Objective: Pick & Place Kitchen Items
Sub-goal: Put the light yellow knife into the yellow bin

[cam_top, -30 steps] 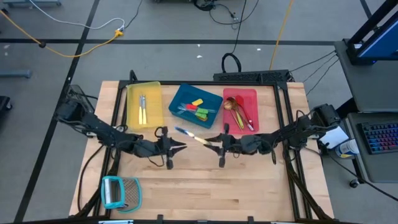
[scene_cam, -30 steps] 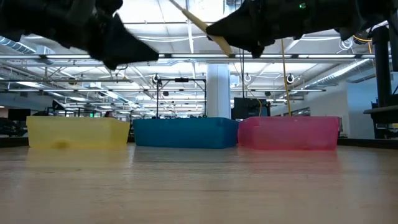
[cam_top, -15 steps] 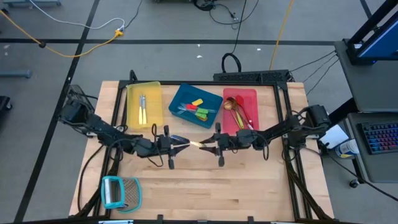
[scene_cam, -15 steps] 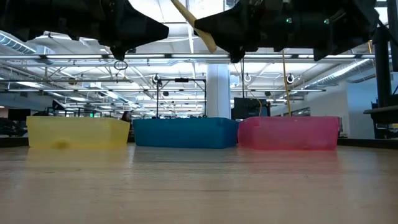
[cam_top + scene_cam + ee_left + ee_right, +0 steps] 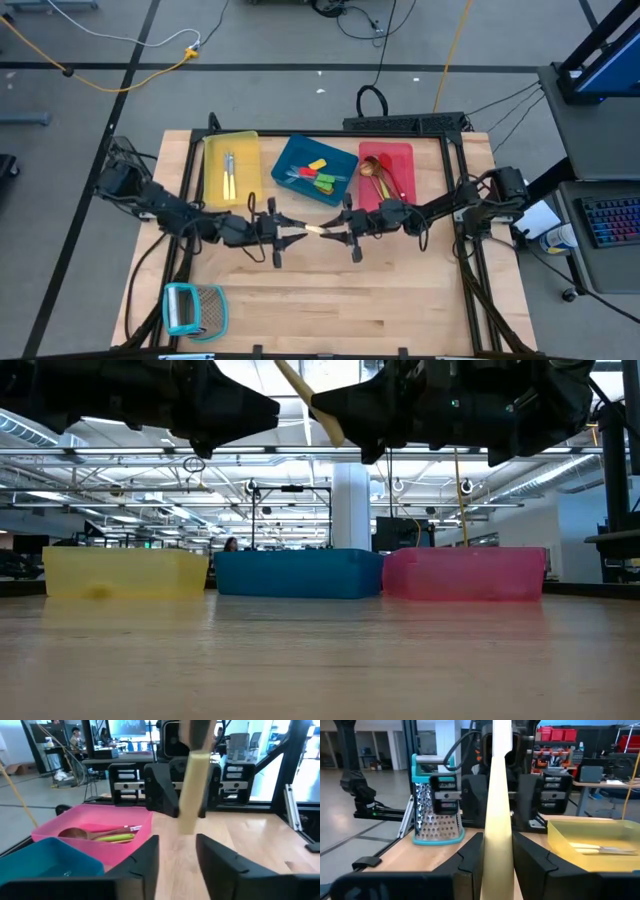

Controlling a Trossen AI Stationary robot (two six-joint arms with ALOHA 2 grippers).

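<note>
most utensils sit sorted in the yellow rectangular tray [image 5: 231, 169], blue tray [image 5: 314, 171] and red tray [image 5: 387, 174]. my right hand [image 5: 334, 234] pinches the last cream-handled knife [image 5: 312, 231] mid-air above the wooden surface [image 5: 400, 300]; my left hand [image 5: 288, 232] meets it, fingers spread.

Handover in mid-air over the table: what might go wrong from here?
1. The left pincer is open, and the free end of the cream-handled utensil sits just off its fingers, not clearly between them. Closing now may miss it or knock it askew.
2. Only the right pincer holds the utensil, well above the table. Releasing early would likely drop it outside the trays.
</note>
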